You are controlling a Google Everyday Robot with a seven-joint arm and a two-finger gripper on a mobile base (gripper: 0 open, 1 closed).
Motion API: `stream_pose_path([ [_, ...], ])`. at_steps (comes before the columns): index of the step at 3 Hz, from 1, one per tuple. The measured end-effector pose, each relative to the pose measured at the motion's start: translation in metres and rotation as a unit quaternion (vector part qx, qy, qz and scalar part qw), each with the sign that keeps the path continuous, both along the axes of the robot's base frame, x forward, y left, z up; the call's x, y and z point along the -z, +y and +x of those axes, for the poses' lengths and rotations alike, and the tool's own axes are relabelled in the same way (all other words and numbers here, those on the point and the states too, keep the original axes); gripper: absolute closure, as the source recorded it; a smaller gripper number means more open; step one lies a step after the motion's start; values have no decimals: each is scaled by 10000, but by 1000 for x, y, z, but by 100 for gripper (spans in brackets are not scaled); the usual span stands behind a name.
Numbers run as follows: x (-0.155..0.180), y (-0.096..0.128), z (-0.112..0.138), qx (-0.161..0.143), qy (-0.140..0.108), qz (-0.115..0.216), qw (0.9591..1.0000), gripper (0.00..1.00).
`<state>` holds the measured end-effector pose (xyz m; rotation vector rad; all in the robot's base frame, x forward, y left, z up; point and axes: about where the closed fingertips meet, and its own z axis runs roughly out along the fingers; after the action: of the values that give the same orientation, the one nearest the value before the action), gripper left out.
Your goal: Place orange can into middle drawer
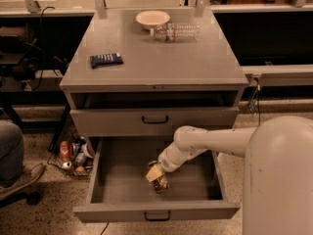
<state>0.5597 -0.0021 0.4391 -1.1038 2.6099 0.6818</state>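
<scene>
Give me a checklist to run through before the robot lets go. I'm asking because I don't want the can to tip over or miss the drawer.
1. Middle drawer pulled out far enough: ok, its floor is exposed.
2. Orange can within the drawer's walls: ok, near the middle.
3. End effector holding the can: not ok, it is down inside the drawer but already opening.
4. Can upright: not ok, it is tilted.
5. Can resting on the drawer floor: cannot tell.
6. Water bottle and bowl away from the arm: ok, both are on the cabinet top.
</scene>
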Motion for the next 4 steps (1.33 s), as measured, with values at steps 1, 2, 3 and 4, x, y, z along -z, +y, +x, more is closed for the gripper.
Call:
stream_pose_path([
  [1, 4, 7, 2, -34, 28, 87, 10000, 39],
  [2, 5, 12, 3, -61, 44, 140, 9999, 15],
  [3, 6, 13, 2, -66, 80, 184, 9998, 0],
  [4, 5, 12, 1, -63, 99, 202, 9997, 0],
])
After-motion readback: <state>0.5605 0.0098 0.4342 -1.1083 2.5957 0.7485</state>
